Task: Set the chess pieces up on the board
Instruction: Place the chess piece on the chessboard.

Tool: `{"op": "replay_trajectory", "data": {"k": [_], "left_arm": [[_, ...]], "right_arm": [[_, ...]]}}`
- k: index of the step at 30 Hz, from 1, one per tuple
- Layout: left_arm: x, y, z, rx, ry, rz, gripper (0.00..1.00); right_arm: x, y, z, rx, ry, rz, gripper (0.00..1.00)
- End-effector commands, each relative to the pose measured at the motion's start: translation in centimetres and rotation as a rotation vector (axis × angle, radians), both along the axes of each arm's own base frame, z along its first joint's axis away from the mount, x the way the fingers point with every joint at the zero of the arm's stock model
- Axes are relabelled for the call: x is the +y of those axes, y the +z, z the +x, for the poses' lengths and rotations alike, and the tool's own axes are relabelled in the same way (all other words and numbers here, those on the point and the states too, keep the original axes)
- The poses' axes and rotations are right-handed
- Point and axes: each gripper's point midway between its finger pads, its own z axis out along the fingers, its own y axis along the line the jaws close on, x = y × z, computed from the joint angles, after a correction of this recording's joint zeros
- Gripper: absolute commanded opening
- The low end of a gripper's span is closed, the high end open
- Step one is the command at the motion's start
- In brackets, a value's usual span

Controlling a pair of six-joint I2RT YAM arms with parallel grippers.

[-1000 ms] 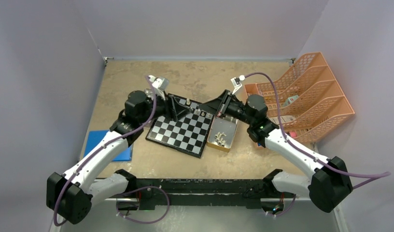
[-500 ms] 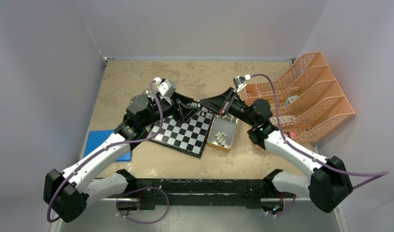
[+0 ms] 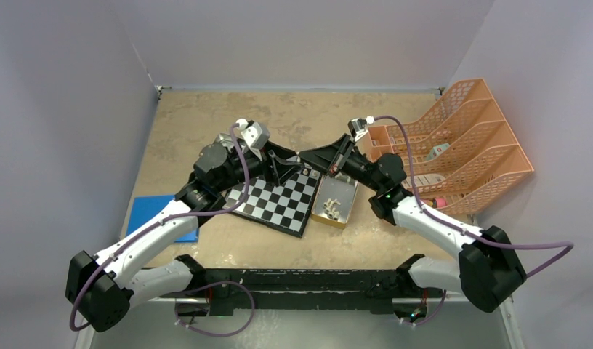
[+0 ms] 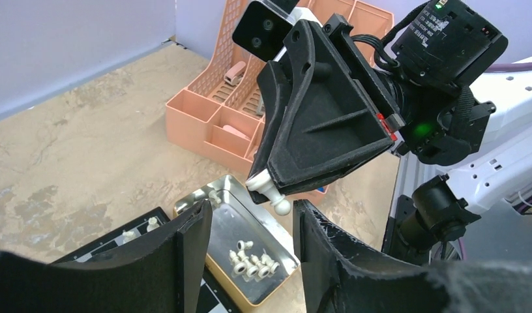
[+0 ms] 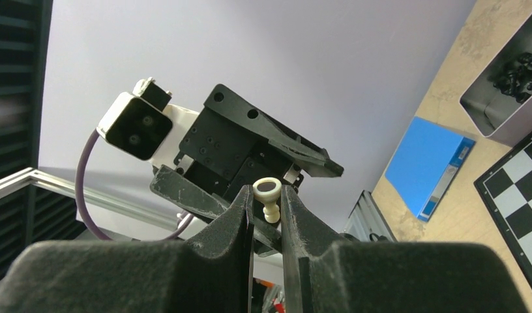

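The right gripper [image 5: 266,203] pinches a cream pawn [image 4: 270,194] by its base, in the air over the far edge of the board [image 3: 275,202]. The pawn's long axis runs out beyond the fingertips, round head pointing at the left gripper [image 4: 250,225]. That gripper's jaws are apart, the head at the mouth of their gap; whether it touches the nearer finger I cannot tell

The left arm [image 3: 152,233] and right arm [image 3: 432,222] reach in from the near edge and meet tip to tip, raised above the middle. The right gripper [image 5: 267,195] pinches a cream-white pawn [image 5: 270,210] between nearly closed fingers. The left gripper [image 4: 250,218] faces it, jaws apart and gripping nothing.
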Motion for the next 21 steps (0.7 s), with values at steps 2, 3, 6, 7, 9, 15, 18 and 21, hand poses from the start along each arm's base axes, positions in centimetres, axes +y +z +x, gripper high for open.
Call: {"op": "replay_trajectory", "data": {"k": [2,3,6,7,9,15,18,21], "left_arm": [[-0.7,1.9,-0.1,-0.054,-0.01,-0.037,0.44],[-0.7,1.9,-0.1,-0.055,-0.009,-0.036,0.42],[-0.7,1.8,-0.1,-0.053,-0.002,-0.034,0.32],[-0.7,1.8,-0.1,-0.054,-0.001,-0.032,0.3],[-0.5,1.7,0.0,-0.053,0.012,-0.027,0.27],[-0.4,0.9,0.3,-0.044,0.028,-0.009,0.07],[-0.2,0.2,0.6,-0.029,0.047,0.008,0.0],[0.2,-0.5,0.9,-0.008,0.076,0.032,0.0]], "right_arm": [[-0.1,1.4,-0.8,-0.06,0.022,0.057,0.18],[-0.1,1.2,-0.8,-0.057,0.021,0.054,0.18],[0.1,0.5,-0.6,-0.051,0.025,0.046,0.18],[0.2,0.2,-0.5,-0.046,0.029,0.04,0.18],[0.3,-0.6,-0.5,-0.033,0.034,0.034,0.18],[0.5,-1.8,-0.5,-0.027,0.046,0.025,0.18],[0.6,-2.7,-0.4,-0.018,0.049,0.004,0.18],[0.7,-3.5,-0.6,-0.023,0.058,-0.018,0.19]]}}
